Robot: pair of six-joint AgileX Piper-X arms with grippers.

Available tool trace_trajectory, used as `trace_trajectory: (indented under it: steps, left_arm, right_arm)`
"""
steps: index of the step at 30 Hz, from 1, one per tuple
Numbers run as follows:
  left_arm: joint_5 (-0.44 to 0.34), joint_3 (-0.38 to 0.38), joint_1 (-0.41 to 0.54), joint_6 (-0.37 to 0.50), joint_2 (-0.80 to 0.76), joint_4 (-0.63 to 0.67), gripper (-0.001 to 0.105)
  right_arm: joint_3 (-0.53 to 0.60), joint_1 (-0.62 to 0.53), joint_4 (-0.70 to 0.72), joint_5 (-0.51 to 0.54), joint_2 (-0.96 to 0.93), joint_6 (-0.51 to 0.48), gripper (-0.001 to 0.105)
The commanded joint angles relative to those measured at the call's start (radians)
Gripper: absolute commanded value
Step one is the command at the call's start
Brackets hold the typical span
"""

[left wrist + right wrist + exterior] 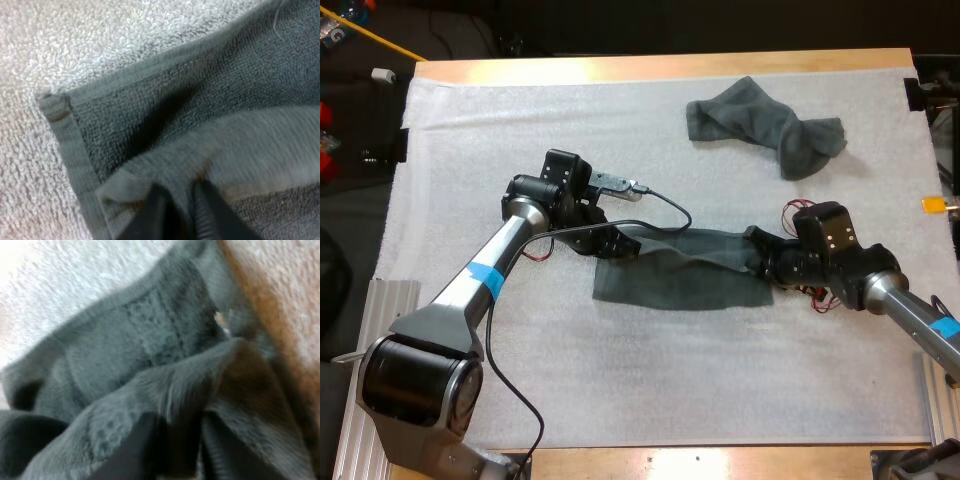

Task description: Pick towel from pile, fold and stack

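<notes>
In the high view, a dark grey-green terry towel [680, 278] lies stretched across the middle of the white fleecy mat [650, 390], which covers most of the wooden table [650, 68]. The left gripper [611, 243] is at the towel's left end and the right gripper [758, 262] at its right end, with the near edge raised between them. A crumpled dark grey-green towel [766, 125] sits well apart, near the mat's far right corner. No folded stack is visible.

In the left wrist view, the two black fingers [152, 216] are nearly closed, pinching an upper layer of the towel. A lower layer lies flat on the mat beneath, its hemmed corner exposed.

In the right wrist view, the fingers [226, 452] clamp a bunched fold of the same towel from both sides, with mat beyond it.

The pick appears done and the first fold looks under way. Laying the lifted edge down, any further folds and the stacking are left. The crumpled towel awaits its turn. Nothing blocks the fold, though the bunching at the right end may leave the edges uneven.
</notes>
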Motion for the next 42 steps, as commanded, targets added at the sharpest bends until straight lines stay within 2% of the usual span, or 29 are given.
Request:
trace_trajectory:
  steps: [1,3,5,7,13,16,24,31,38,40,42]
  left_arm:
    - [-0.001,-0.007,-0.001,0.0,-0.002,-0.007,0.028]
    - [-0.001,-0.007,-0.001,0.0,-0.002,-0.015,0.048]
    - [-0.001,-0.007,-0.001,-0.004,-0.002,-0.033,0.059]
    - [-0.001,-0.015,-0.001,-0.004,-0.002,-0.036,0.064]
    - [-0.02,-0.041,-0.001,-0.004,-0.049,-0.024,0.065]
    - [-0.059,-0.041,-0.001,-0.004,-0.113,-0.019,0.065]
    - [-0.07,-0.041,-0.003,-0.004,-0.318,0.041,0.065]
    - [-0.07,-0.041,-0.003,-0.015,-0.475,0.142,0.065]
    - [-0.068,-0.041,-0.003,-0.015,-0.625,0.254,0.065]
    - [-0.054,-0.041,-0.003,-0.015,-0.662,0.277,0.065]
    - [-0.002,-0.041,-0.003,-0.017,-0.702,0.306,0.065]
  right_arm:
    - [-0.008,-0.005,-0.03,0.006,-0.002,-0.002,0.046]
    - [-0.008,-0.005,-0.084,0.001,-0.002,-0.002,0.059]
    - [-0.008,-0.005,-0.131,0.001,-0.002,-0.003,0.059]
    - [-0.008,-0.005,-0.172,0.001,-0.002,-0.011,0.059]
    - [-0.008,-0.005,-0.163,0.008,-0.014,-0.138,0.059]
    - [-0.008,-0.005,-0.111,0.044,-0.041,-0.194,0.059]
    - [-0.008,-0.005,0.074,0.114,-0.177,-0.352,0.059]
    - [-0.021,-0.005,0.228,0.12,-0.28,-0.43,0.059]
    - [-0.084,-0.005,0.403,0.154,-0.335,-0.54,0.059]
    - [-0.091,-0.005,0.422,0.163,-0.34,-0.553,0.059]
    - [-0.093,-0.005,0.424,0.163,-0.341,-0.558,0.059]
